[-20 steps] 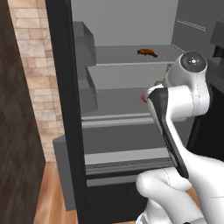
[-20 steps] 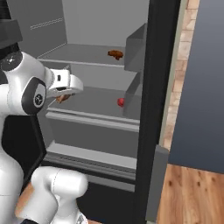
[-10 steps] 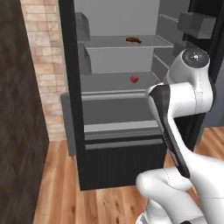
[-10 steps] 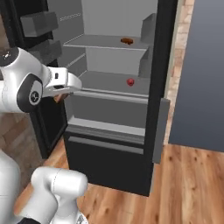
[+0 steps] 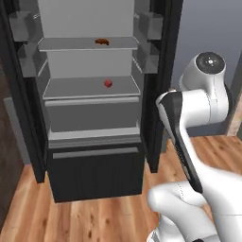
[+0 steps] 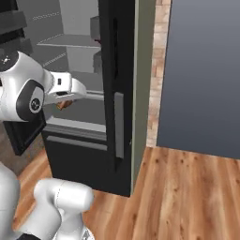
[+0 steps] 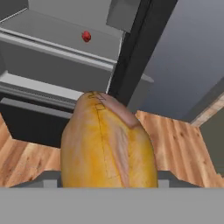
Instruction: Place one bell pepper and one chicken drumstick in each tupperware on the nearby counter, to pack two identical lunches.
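The big black fridge point(image 5: 94, 170) stood open, and everything else was placed around it. The white robot arm point(image 5: 189, 108) was in front of the fridge, off to its right side. The gripper point(image 6: 65, 99) was closed around a plump golden chicken drumstick point(image 7: 109, 144), which filled the middle of the hand view and also peeked out as a small tan bit under the hand in the right base view. The jaws looked partly closed, snug on the meat.

Inside the fridge, a darker brown chicken drumstick point(image 5: 101, 42) lay on the top shelf point(image 5: 71, 45). One red bell pepper point(image 5: 108, 83) sat on the shelf just below it.

I think the job was already under way. One drumstick was out of the fridge and needed to go to a tupperware. The other drumstick and the pepper in the fridge were not packed yet.
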